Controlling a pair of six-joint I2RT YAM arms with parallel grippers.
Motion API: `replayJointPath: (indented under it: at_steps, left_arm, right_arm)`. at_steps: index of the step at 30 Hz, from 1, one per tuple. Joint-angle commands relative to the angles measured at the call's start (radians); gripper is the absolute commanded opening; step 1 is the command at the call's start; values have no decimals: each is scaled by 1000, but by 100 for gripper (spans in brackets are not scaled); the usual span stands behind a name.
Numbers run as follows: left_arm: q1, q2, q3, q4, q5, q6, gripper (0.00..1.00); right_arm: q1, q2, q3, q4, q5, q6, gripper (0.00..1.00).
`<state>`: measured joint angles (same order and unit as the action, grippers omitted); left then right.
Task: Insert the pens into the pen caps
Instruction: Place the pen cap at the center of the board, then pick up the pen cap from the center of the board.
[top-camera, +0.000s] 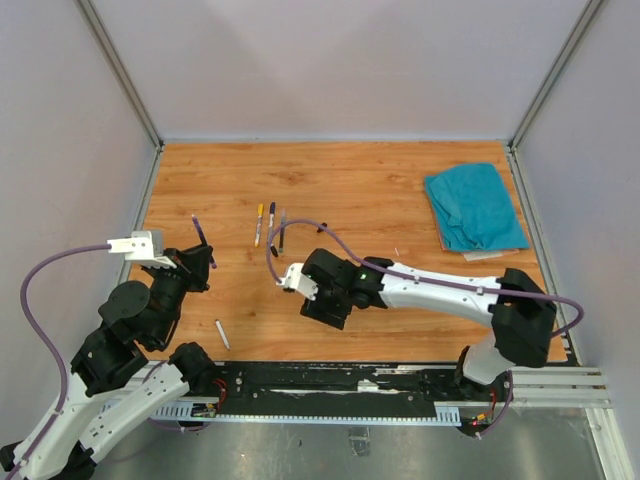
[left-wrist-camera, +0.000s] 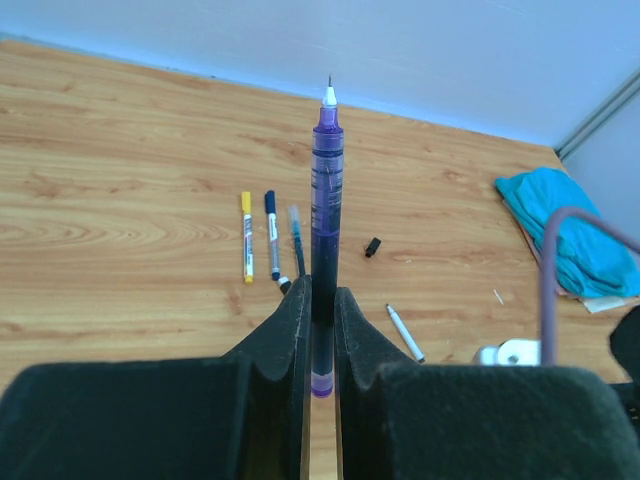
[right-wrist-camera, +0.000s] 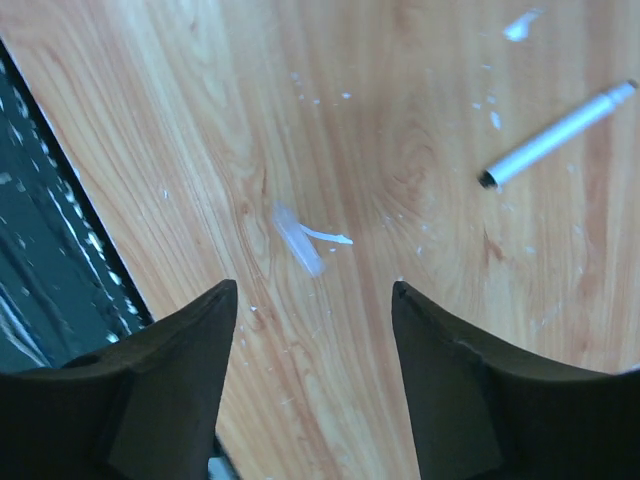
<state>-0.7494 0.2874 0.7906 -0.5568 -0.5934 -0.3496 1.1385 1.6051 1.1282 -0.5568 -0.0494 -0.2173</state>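
My left gripper (left-wrist-camera: 322, 295) is shut on a purple pen (left-wrist-camera: 327, 200), uncapped, with its tip pointing away from me. In the top view this gripper (top-camera: 197, 262) is at the left with the purple pen (top-camera: 201, 233) sticking out of it. Three pens lie side by side mid-table: a yellow-ended pen (left-wrist-camera: 246, 236), a dark-capped pen (left-wrist-camera: 272, 234) and a slim dark pen (left-wrist-camera: 296, 240). A black cap (left-wrist-camera: 372, 247) lies alone to their right. A white pen (right-wrist-camera: 555, 135) lies near the front edge. My right gripper (right-wrist-camera: 315, 290) is open and empty above bare wood, and also shows in the top view (top-camera: 312, 300).
A teal cloth (top-camera: 473, 205) lies at the back right. A pale scrap (right-wrist-camera: 298, 238) lies just ahead of my right fingers. The black front rail (right-wrist-camera: 40, 230) runs close to the right gripper. A small dark cap (left-wrist-camera: 284, 285) lies by the three pens' near ends.
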Motion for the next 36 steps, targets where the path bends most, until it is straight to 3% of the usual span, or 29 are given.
replayJointPath:
  at_steps: [1, 6, 11, 17, 22, 28, 31, 36]
  left_arm:
    - [-5, -4, -6, 18, -12, -9, 0]
    - [-5, 7, -6, 18, -8, -7, 1]
    - [-5, 10, -7, 18, -7, -7, 1]
    - [-5, 10, -6, 18, -6, -8, 1]
    - [-5, 15, -10, 21, 5, -6, 1]
    - [-5, 16, -14, 33, 45, 4, 0]
    - [-5, 14, -13, 32, 64, 11, 0]
    - [-5, 11, -13, 35, 86, 21, 0]
  right_arm:
    - [13, -93, -63, 82, 171, 440, 65]
    - [14, -154, -152, 98, 259, 807, 76]
    - [16, -141, -168, 91, 298, 934, 84]
    - [17, -121, -133, 48, 331, 1030, 86]
    - [17, -106, -98, -108, 428, 1349, 90]
    - [17, -88, -118, -164, 415, 1678, 91]
    - [17, -55, -96, -209, 415, 1814, 90]
    - [14, 47, 46, -335, 456, 1893, 82]
